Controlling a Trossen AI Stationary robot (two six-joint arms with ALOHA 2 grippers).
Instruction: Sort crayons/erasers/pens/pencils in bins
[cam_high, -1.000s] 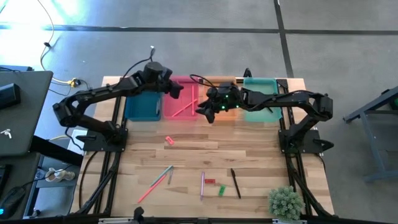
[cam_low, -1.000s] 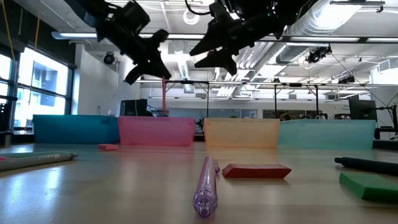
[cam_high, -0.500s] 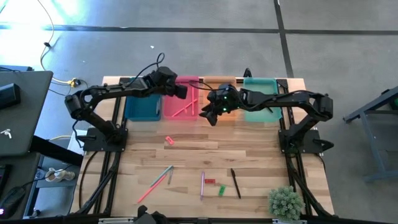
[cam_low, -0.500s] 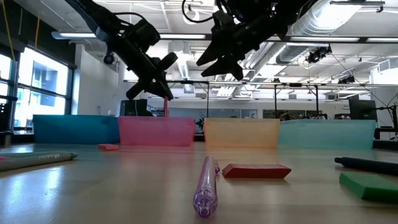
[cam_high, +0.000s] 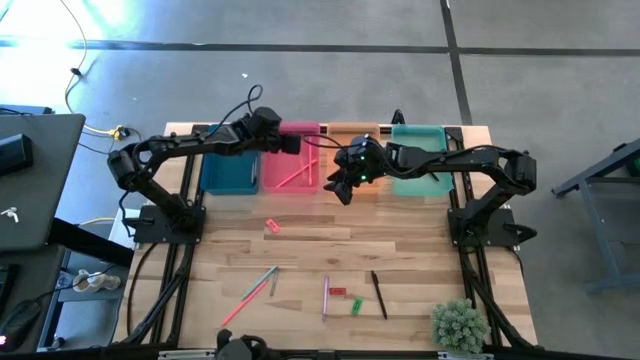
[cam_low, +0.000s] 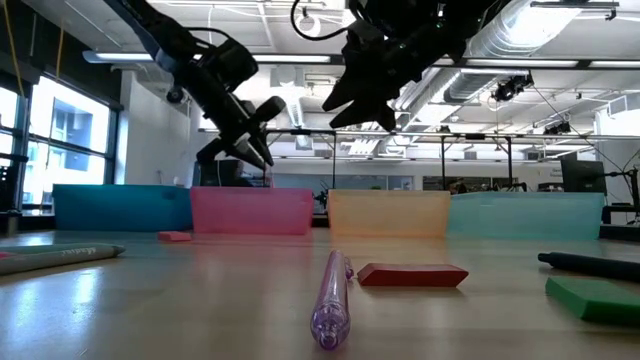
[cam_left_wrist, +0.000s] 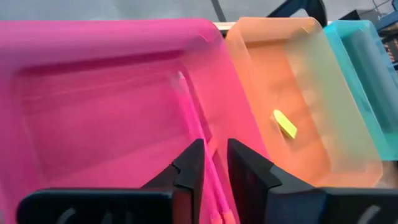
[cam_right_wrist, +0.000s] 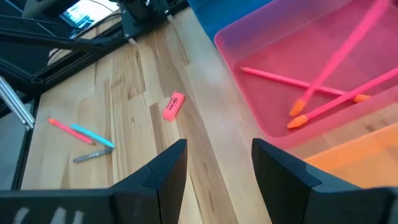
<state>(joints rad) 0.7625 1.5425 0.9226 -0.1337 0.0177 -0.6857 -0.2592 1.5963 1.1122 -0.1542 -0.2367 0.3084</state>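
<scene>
- The table (cam_high: 400, 240) is only partly cleared, so the sort is judged to be under way with roughly half left to do.
- The four bins are lined along the far edge: the teal-blue bin (cam_high: 228, 172) at the left, then the pink bin (cam_high: 285, 165), the orange bin (cam_left_wrist: 317, 93) and the mint bin (cam_high: 420, 160).
- The left gripper (cam_high: 291, 144) is held over the pink bin, with a blurred pencil (cam_left_wrist: 191, 121) running beneath it. That pencil is being released.
- The right gripper (cam_right_wrist: 217, 165) is held over the near edge where the pink and orange bins meet. Its jaws are partly open and nothing is held.
- Two more pencils (cam_right_wrist: 292, 81) are seen lying crossed in the pink bin. The blurred one's long axis is judged to run roughly from near to far.
- Left on the table are a loose pencil (cam_high: 243, 300) slanting from near left to far right, a purple stick (cam_high: 325, 297) and a black pen (cam_high: 380, 295), both lying roughly near to far.
- One yellow eraser (cam_left_wrist: 285, 123) has been binned in orange. A pink eraser (cam_high: 272, 226), a red eraser (cam_high: 338, 292) and a green eraser (cam_high: 357, 305) are yet to be sorted.
</scene>
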